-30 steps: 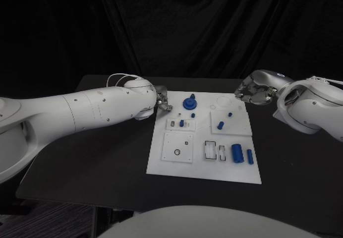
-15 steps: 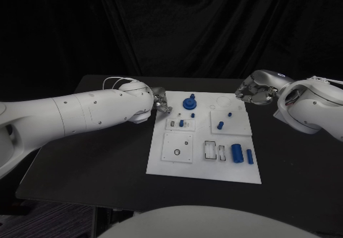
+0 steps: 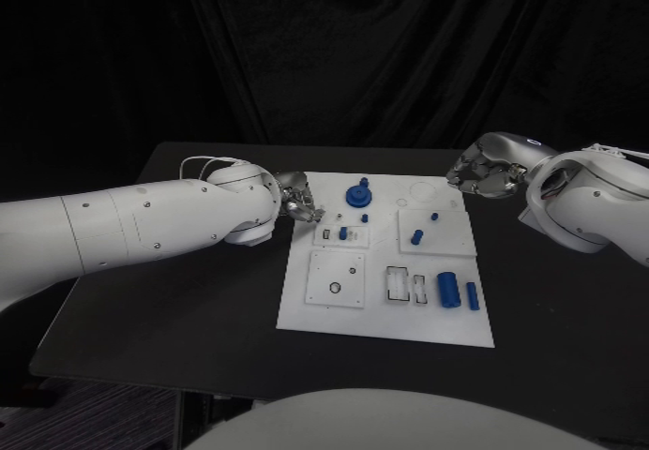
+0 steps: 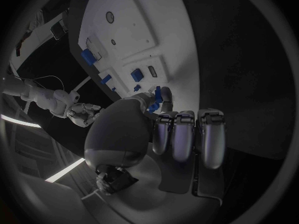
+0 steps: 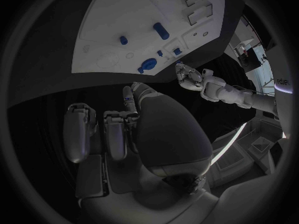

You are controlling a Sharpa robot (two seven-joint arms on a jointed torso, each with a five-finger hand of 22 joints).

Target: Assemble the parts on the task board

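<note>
The task board (image 3: 354, 317) lies in the middle of the black counter (image 3: 176, 309). On it, a large blue knobbed part (image 3: 358, 195) stands at 12 o'clock, small blue pegs (image 3: 418, 236) sit near the centre, and two blue cylinders (image 3: 460, 287) lie at 4 o'clock beside rectangular slots. The left hand (image 3: 300, 202) hovers at the board's 10 o'clock edge, its fingers (image 4: 184, 137) curled inward, grasping nothing. The right hand (image 3: 483, 176) hangs at the board's 2 o'clock corner, its fingers (image 5: 93, 129) likewise curled with nothing in them.
</note>
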